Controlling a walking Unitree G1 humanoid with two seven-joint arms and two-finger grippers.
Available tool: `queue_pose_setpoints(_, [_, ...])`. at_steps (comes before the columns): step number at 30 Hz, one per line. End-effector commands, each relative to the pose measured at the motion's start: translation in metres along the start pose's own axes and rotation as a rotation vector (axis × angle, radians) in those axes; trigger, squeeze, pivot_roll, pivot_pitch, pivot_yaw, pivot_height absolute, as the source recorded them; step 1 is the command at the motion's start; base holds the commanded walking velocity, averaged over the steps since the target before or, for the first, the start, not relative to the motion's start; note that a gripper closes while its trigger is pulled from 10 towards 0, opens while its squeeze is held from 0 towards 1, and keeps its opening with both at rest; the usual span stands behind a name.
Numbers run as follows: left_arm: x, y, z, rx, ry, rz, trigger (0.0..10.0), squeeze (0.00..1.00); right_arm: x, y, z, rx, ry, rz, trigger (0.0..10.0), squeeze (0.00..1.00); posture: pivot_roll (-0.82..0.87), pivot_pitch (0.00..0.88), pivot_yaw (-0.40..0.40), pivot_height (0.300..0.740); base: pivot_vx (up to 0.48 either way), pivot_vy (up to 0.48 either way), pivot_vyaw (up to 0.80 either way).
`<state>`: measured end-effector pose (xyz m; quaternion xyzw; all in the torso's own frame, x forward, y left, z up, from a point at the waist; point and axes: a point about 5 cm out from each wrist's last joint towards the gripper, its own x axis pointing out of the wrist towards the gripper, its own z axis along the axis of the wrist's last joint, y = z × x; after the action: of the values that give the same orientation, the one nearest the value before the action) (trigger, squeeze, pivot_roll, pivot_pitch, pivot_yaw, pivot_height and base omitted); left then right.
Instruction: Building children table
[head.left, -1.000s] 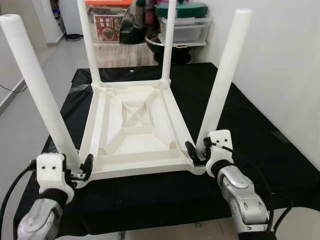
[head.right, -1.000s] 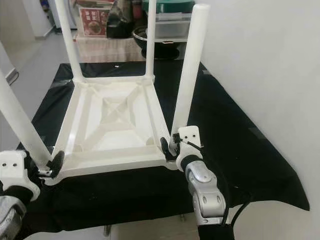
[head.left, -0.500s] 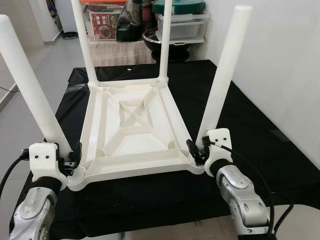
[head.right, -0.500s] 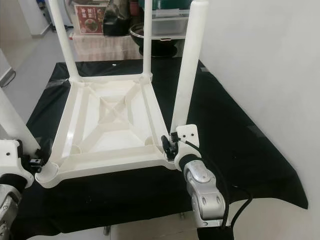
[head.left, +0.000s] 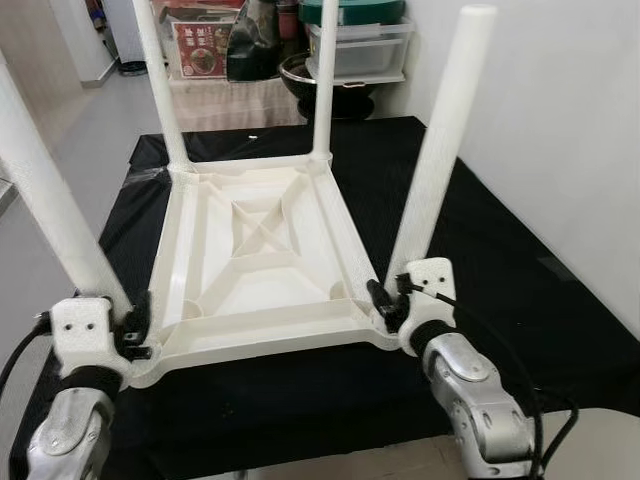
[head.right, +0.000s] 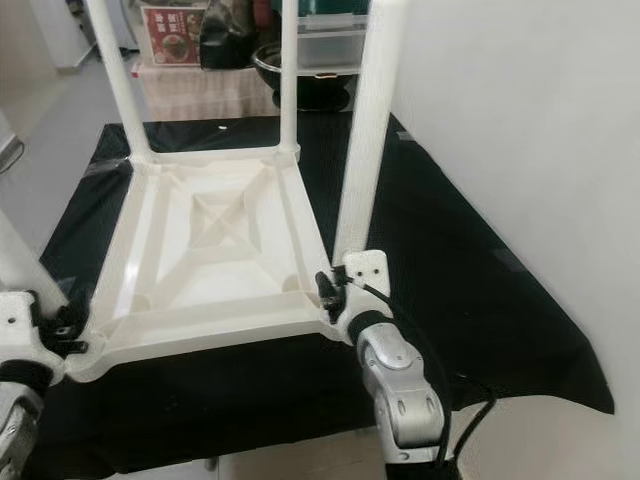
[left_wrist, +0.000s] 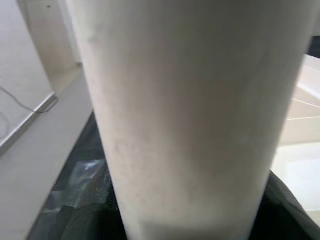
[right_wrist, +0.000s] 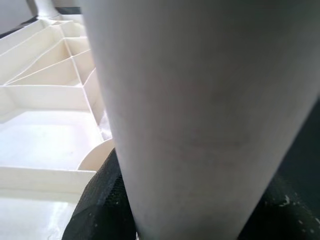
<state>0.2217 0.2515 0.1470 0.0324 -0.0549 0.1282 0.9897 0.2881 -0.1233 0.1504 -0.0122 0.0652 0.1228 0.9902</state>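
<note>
A white plastic children's table (head.left: 255, 255) lies upside down on a black cloth, with its legs pointing up. My left gripper (head.left: 128, 322) is shut on the base of the near left leg (head.left: 45, 200) at the table's front left corner. My right gripper (head.left: 388, 300) is shut on the base of the near right leg (head.left: 440, 150) at the front right corner. Two far legs (head.left: 158, 85) stand upright in the back corners. The left wrist view looks straight at the left leg (left_wrist: 190, 115), and the right wrist view at the right leg (right_wrist: 200, 115).
The black cloth (head.left: 520, 280) covers a low work surface with a white wall on its right. Behind it stand a storage box (head.left: 360, 50), a dark bowl (head.left: 320, 80) and a red carton (head.left: 200, 45). Bare floor (head.left: 70, 130) lies to the left.
The near left leg has shifted left and now stands at the table's front left corner with my left gripper. The camera has tipped slightly. The right gripper holds as before.
</note>
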Motion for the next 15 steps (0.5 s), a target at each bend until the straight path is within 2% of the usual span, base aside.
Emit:
queue_pose_setpoints(1, [-0.013,0.041,-0.003,0.145,0.052,0.193,0.0,0.0,-0.001,0.013,0.019,0.026,-0.067,0.073,0.0,0.0,0.06,0.053,-0.035,0.74,0.0,0.0,0.0])
queue_pose_setpoints(6, [-0.021,0.058,0.004,0.18,0.031,0.272,0.0,0.0,0.0,0.026,0.025,0.035,-0.078,0.14,0.0,0.0,0.07,0.05,-0.039,0.74,0.0,0.0,0.0])
queue_pose_setpoints(8, [-0.026,0.064,0.008,0.195,0.023,0.306,0.0,0.0,0.002,0.032,0.026,0.026,-0.074,0.167,4.9,0.0,0.07,0.048,-0.04,0.74,0.0,0.0,0.0])
queue_pose_setpoints(9, [-0.029,0.066,0.009,0.198,0.026,0.317,0.0,0.0,0.003,0.034,0.027,0.019,-0.07,0.18,10.0,0.0,0.08,0.048,-0.041,0.74,0.0,0.0,0.0])
queue_pose_setpoints(14, [-0.037,0.068,0.003,0.202,0.061,0.328,0.0,0.0,0.005,0.037,0.029,-0.006,-0.053,0.187,10.0,0.0,0.08,0.05,-0.043,0.74,0.0,0.0,0.0])
queue_pose_setpoints(15, [-0.039,0.067,-0.001,0.199,0.081,0.33,2.0,0.0,0.005,0.037,0.028,-0.01,-0.041,0.18,10.0,0.0,0.08,0.054,-0.046,0.74,0.0,0.0,0.0])
